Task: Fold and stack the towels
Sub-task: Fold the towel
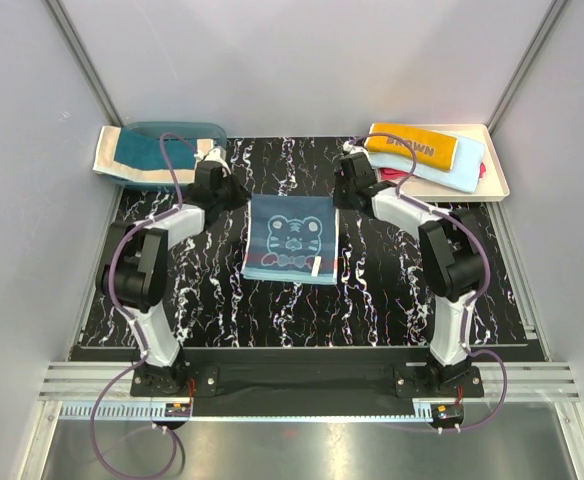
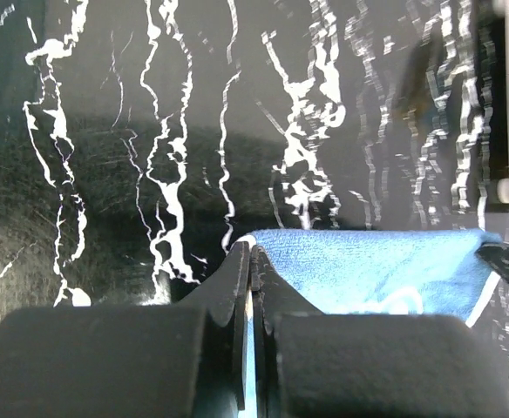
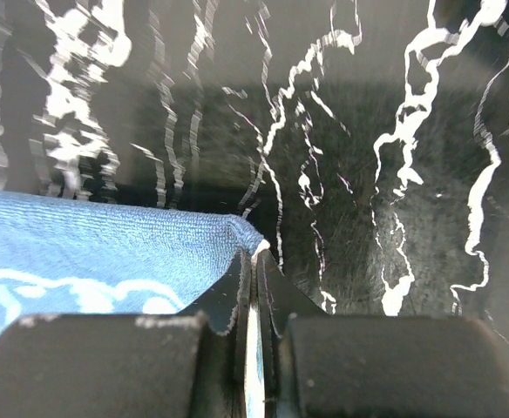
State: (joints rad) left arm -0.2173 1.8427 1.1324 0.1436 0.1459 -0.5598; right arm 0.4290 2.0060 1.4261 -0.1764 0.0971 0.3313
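**Pinching both far corners of the dusty blue towel**

The dusty blue towel (image 1: 290, 238) lies spread at the middle of the black, white-veined tabletop (image 1: 222, 300). A cartoon animal face is drawn on it in pale outline. A small white label (image 1: 315, 266) sits near its near edge, toward 5 o'clock, and any writing on it is too small to read.

The left tool (image 1: 242, 200) is at the towel's far left corner, toward 11 o'clock. Its wrist view shows the jaws pressed together with the blue corner caught between the tips (image 2: 250, 254). The right tool (image 1: 338, 198) is at the far right corner, toward 1 o'clock. It is closed the same way, with the cloth's corner nipped between its tips (image 3: 254, 257). The towel's far edge runs straight between the two tools. Whether that edge is off the tabletop cannot be told.

Out at 10 o'clock, a teal towel (image 1: 142, 155) with a cream border hangs over the rim of a see-through teal basin (image 1: 182, 129).

At 2 o'clock, a cream tray (image 1: 499, 178) holds a stack. An orange towel (image 1: 412, 148) on top is lettered "BROWN", which reads upright from the overhead camera. It rests on a light blue towel (image 1: 452, 176). A sliver of red towel (image 1: 483, 168) peeks out at the stack's right edge.
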